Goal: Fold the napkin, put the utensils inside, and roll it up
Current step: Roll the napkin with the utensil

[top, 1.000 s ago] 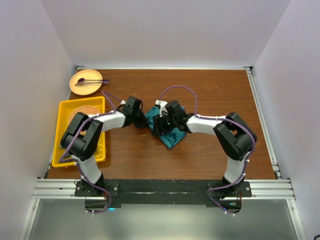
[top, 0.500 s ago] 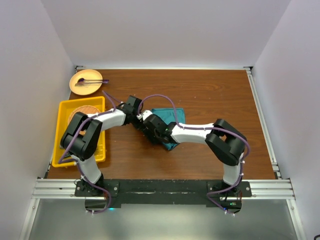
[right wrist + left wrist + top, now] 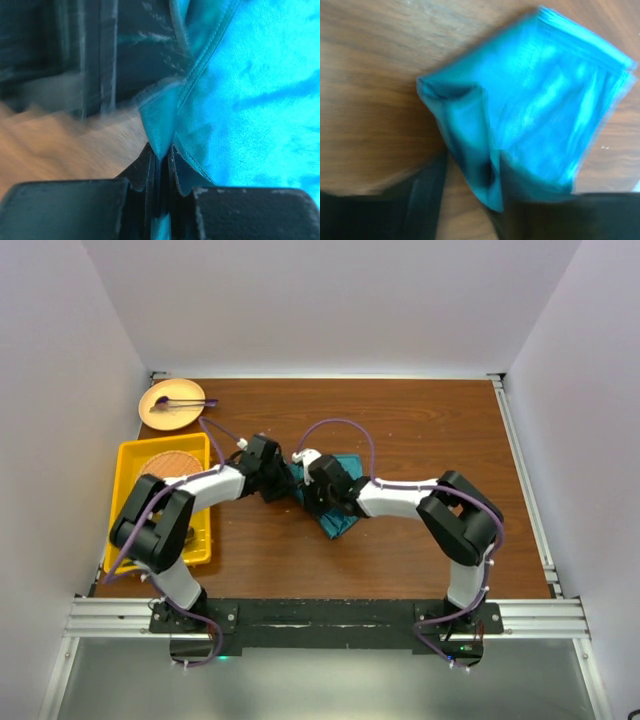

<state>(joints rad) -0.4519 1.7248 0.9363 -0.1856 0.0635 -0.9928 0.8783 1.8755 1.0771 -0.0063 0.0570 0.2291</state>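
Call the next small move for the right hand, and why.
Probably lift the right hand slightly and draw the pinched edge over the napkin: its jaws are shut on the cloth, while the left hand stands open, gripping nothing.

Right fingers (image 3: 65, 210) together, left fingers (image 3: 420, 205) apart

Even bright light; wrist views blurred, glare on napkin (image 3: 545, 100).

A brown wooden table (image 3: 430, 430) lies under the left gripper (image 3: 288, 485) and right gripper (image 3: 310, 495); white walls (image 3: 330, 300) rise beyond and beside them, evenly lit.
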